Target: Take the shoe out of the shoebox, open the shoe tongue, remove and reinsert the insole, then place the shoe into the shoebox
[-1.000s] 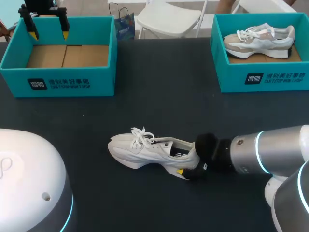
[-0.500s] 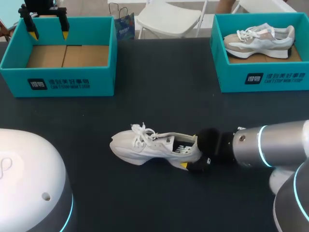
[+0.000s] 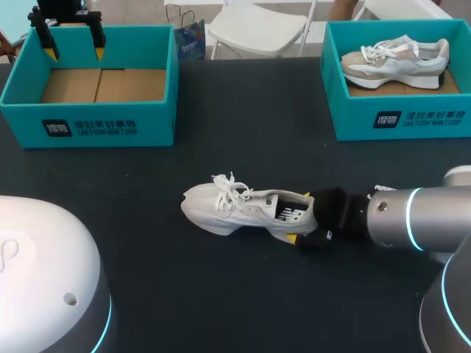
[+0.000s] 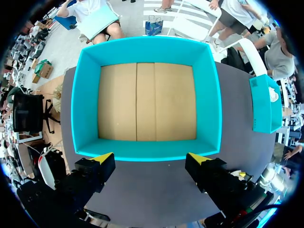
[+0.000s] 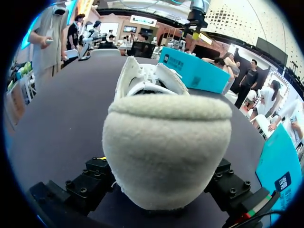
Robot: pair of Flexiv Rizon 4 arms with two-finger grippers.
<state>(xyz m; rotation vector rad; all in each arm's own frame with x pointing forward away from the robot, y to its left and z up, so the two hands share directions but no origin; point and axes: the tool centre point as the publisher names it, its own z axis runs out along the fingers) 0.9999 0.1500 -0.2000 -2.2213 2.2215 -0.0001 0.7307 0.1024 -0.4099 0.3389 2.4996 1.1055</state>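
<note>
- Head view: the right arm (image 3: 412,220) is brought in from the right edge and laid out nearly level, low over the dark table (image 3: 243,132), with its wrist pointed toward the middle.
- The right gripper (image 3: 305,229) is clamped on the heel of the white shoe (image 3: 243,209), and one yellow tip is seen just under the heel.
- The white shoe is laid lengthwise near the middle of the table, toe turned to the left and heel to the right, laces loose over the tongue and the opening turned up; whether its sole is rested on the table cannot be told.
- In the right wrist view, the padded heel of the white shoe (image 5: 166,142) is seen pinched between the two black fingers of the right gripper (image 5: 159,192), one pressed on each side, with the toe directed away from the wrist.
- The left gripper (image 3: 70,35) is held above the left shoebox (image 3: 88,121), fingers pointed down.
- In the left wrist view, the fingers of the left gripper (image 4: 151,159) are spread wide with nothing between them, and the left shoebox (image 4: 209,99) is seen below, with only its cardboard floor.
- A second shoe (image 3: 394,57), beige and white, is laid in the right shoebox (image 3: 401,121) at the far right of the table.
</note>
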